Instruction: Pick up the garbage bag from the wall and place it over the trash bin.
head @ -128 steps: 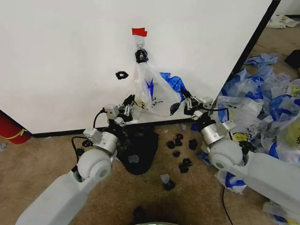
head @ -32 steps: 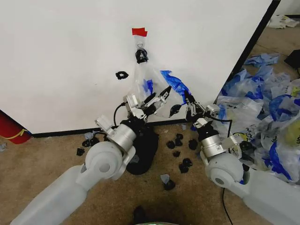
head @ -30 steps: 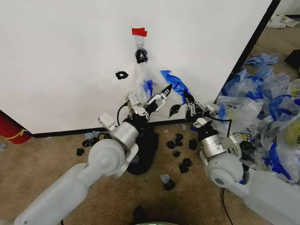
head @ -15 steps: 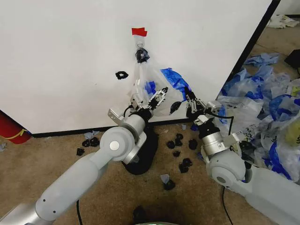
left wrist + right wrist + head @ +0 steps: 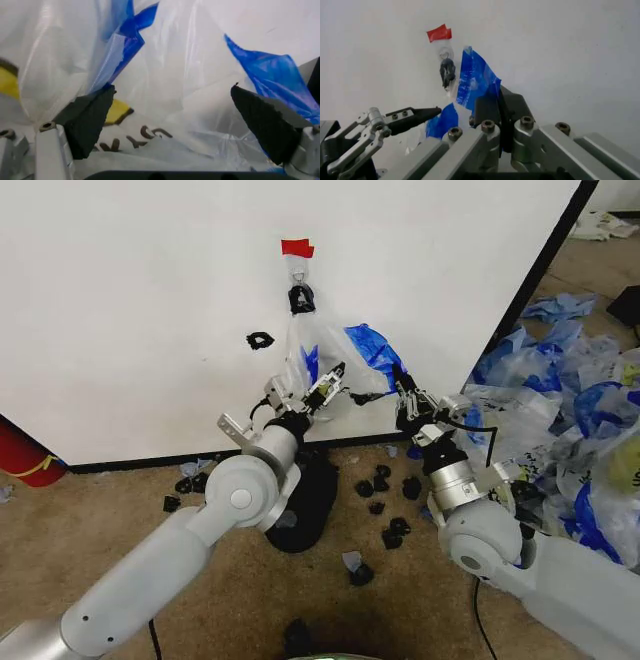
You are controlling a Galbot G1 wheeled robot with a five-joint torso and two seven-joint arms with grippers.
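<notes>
Clear-white bag (image 5: 318, 360) with blue handles and a yellow patch hangs on the white wall (image 5: 130, 310); red tape (image 5: 297, 248) above; black bin (image 5: 312, 500).

Pale grey arms, black cables

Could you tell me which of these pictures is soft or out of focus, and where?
Left wrist view: the garbage bag is soft, its dark lettering smeared. Right wrist view: the right gripper is blurred up close. Head view: the wall is evenly lit and the trash bin reads clearly.
</notes>
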